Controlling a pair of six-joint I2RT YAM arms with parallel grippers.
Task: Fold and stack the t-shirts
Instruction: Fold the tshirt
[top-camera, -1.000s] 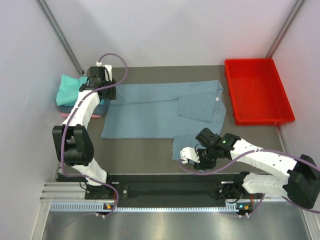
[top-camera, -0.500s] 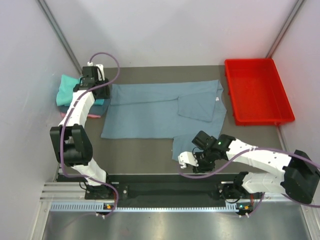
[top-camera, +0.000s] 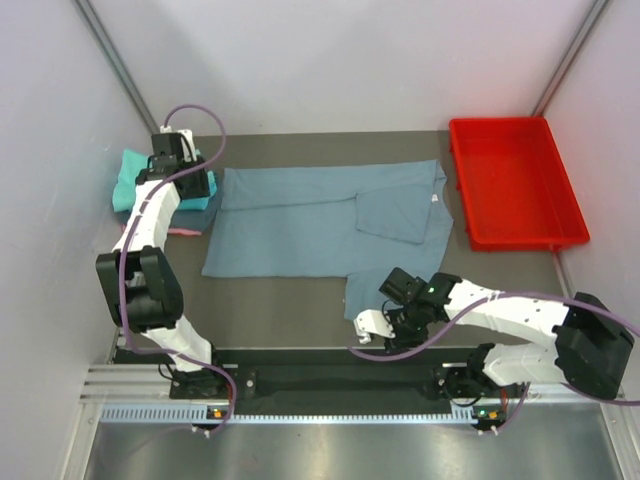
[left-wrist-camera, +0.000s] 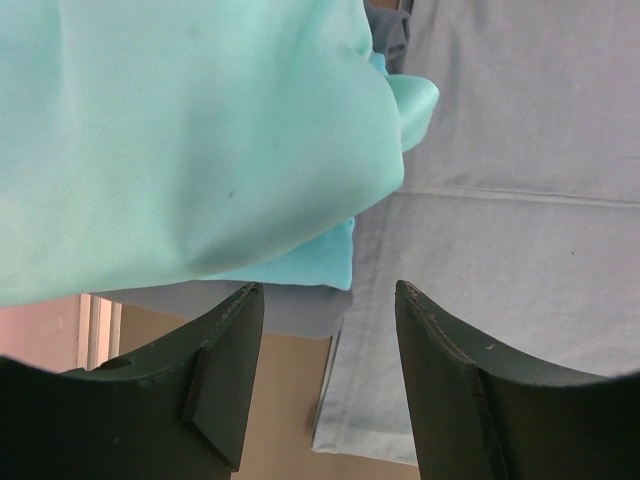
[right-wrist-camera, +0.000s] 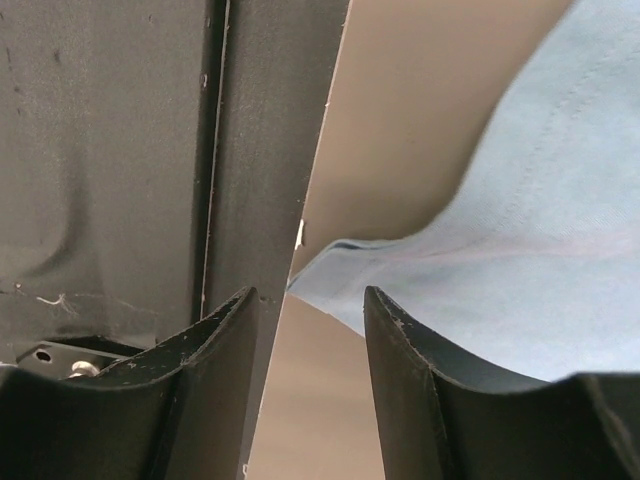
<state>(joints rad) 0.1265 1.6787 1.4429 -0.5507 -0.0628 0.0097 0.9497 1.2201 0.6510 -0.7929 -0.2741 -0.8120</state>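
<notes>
A dusty grey-blue t-shirt (top-camera: 300, 220) lies spread flat in the middle of the table, one part folded over at its right. A stack of t-shirts (top-camera: 130, 185), teal on top with blue and pink edges below, sits at the far left. My left gripper (top-camera: 200, 188) hovers open between the stack and the spread shirt's far-left corner. In the left wrist view its jaws (left-wrist-camera: 325, 290) frame the teal cloth (left-wrist-camera: 180, 130) and the grey-blue hem (left-wrist-camera: 520, 200), holding nothing. My right gripper (top-camera: 368, 322) stands open at the shirt's near-right corner (right-wrist-camera: 530, 230), with the corner's tip between its fingers (right-wrist-camera: 410, 370).
A red plastic tray (top-camera: 515, 180) stands at the back right. The black rail (right-wrist-camera: 120, 150) at the table's near edge runs just beside the right gripper. White walls close in the left, back and right sides.
The left gripper has moved left toward the stack. The right gripper has come down at the shirt's near-right corner. Both stay open.
</notes>
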